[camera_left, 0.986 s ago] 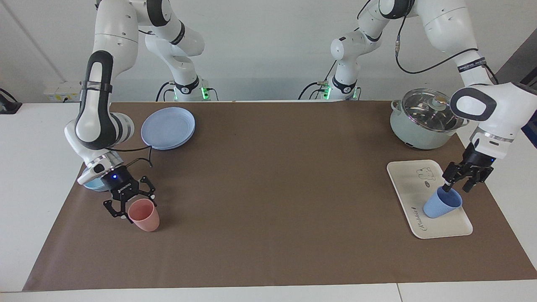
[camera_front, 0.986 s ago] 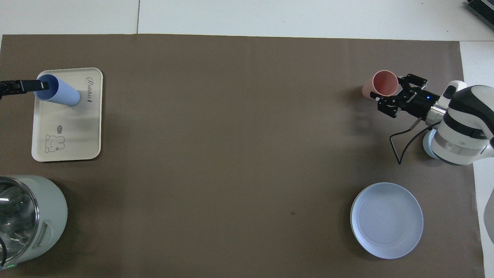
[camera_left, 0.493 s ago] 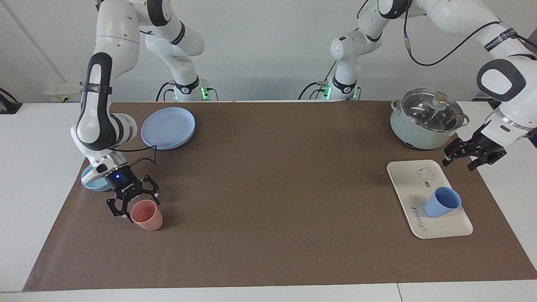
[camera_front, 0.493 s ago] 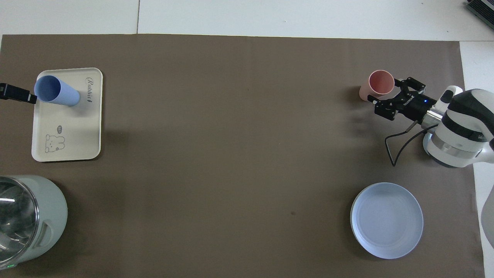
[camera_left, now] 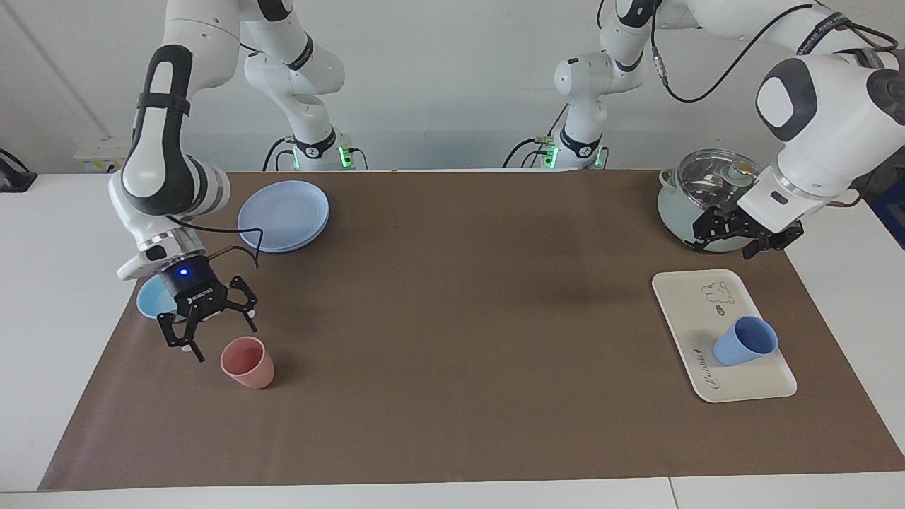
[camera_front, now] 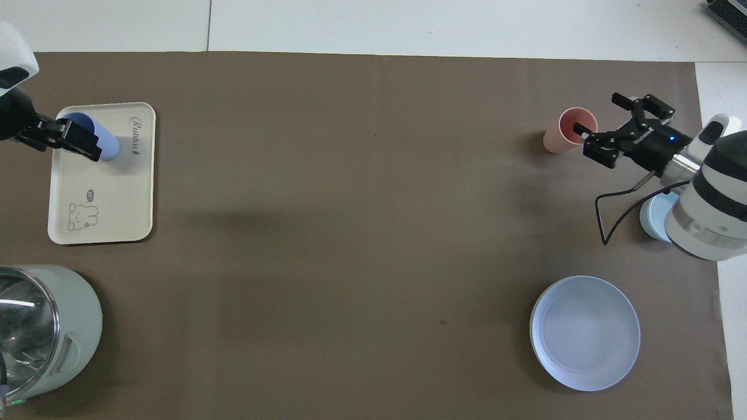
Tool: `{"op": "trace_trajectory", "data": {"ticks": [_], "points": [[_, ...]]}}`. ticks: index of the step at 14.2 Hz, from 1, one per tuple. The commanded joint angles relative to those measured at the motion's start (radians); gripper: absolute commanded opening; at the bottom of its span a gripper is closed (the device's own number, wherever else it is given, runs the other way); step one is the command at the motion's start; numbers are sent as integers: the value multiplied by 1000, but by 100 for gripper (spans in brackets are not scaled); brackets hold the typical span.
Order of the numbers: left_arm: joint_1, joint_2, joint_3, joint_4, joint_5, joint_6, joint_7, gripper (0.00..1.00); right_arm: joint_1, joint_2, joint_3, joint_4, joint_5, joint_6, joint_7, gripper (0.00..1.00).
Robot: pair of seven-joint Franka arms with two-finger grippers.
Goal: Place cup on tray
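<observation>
Left gripper (camera_left: 735,244) hangs empty, fingers parted, above the tray (camera_left: 689,311). Upright on the tray, near the left arm's table edge, stands the cup (camera_left: 744,341). Right gripper (camera_left: 212,332) hovers spread wide beside the pink cup (camera_left: 247,362).

cup (camera_front: 108,146) mouth covered overhead by left gripper (camera_front: 61,135) | pot (camera_front: 41,326) cut by frame edge | bowl (camera_front: 653,216) partly under right arm | left finger gap unreadable
</observation>
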State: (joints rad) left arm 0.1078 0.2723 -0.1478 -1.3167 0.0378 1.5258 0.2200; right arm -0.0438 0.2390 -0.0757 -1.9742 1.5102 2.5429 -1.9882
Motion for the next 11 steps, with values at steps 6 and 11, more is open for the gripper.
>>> {"op": "trace_trajectory", "data": {"ticks": [6, 11], "points": [[-2, -223, 7, -134, -9, -50, -34, 100, -5, -165, -2, -34, -658, -44, 544, 100], [-4, -307, 7, -229, -9, -128, -37, 100, 50, -251, 4, -25, -1164, -121, 1076, 100]]}}
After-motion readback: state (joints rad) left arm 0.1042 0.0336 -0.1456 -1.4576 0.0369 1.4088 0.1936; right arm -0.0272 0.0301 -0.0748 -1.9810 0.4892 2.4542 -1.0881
